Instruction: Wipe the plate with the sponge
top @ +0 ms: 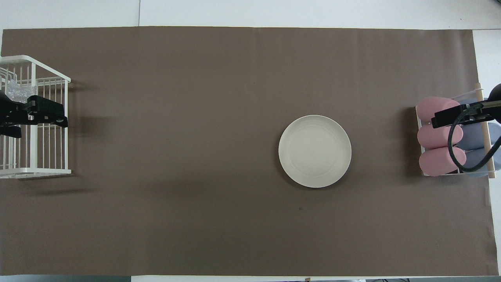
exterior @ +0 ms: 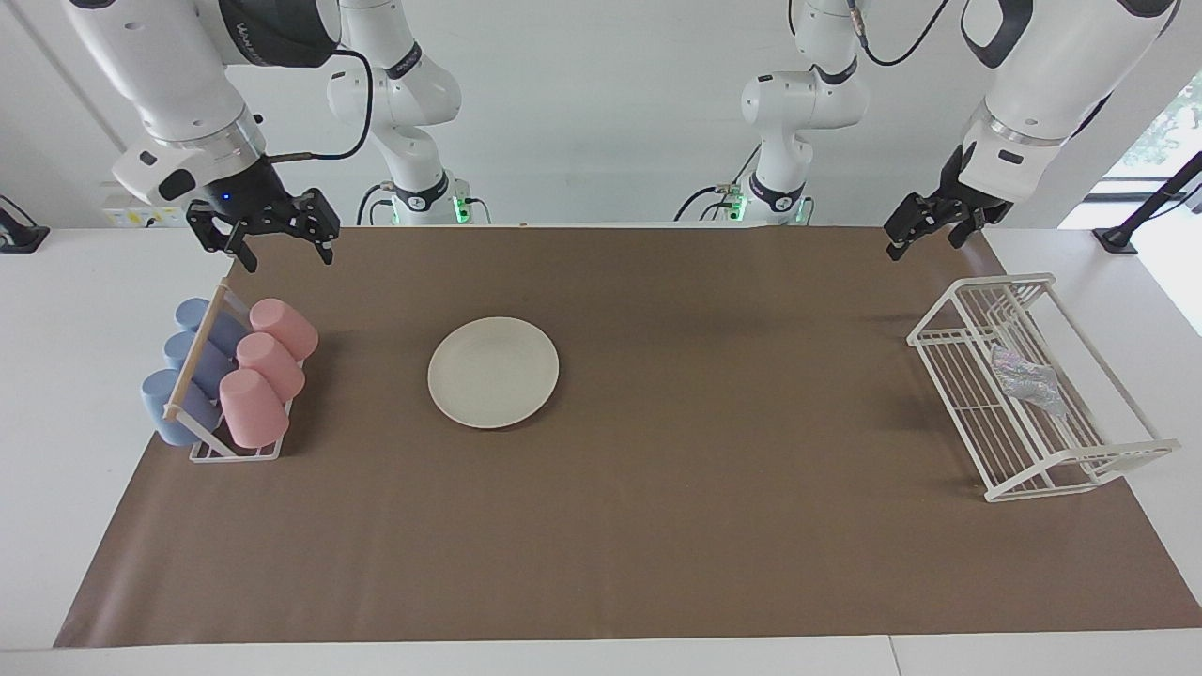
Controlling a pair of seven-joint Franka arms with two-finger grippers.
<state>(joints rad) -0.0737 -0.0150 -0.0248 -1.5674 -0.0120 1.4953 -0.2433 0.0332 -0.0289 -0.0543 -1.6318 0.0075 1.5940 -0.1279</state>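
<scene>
The cream-white plate [exterior: 493,372] lies flat on the brown mat, toward the right arm's end; it also shows in the overhead view [top: 314,151]. The silvery sponge [exterior: 1029,380] lies inside the white wire rack [exterior: 948,394] at the left arm's end; in the overhead view the sponge [top: 17,91] shows through the rack's [top: 51,170] wires. My left gripper [exterior: 922,242] hangs open and empty, raised over the rack [top: 29,117]. My right gripper [exterior: 282,252] hangs open and empty, raised over the cup holder [top: 462,113]. Neither touches anything.
A holder with pink cups [exterior: 268,361] and blue cups [exterior: 183,366] stands at the right arm's end of the table, beside the plate. The brown mat [exterior: 704,469] covers most of the table, with white tabletop around it.
</scene>
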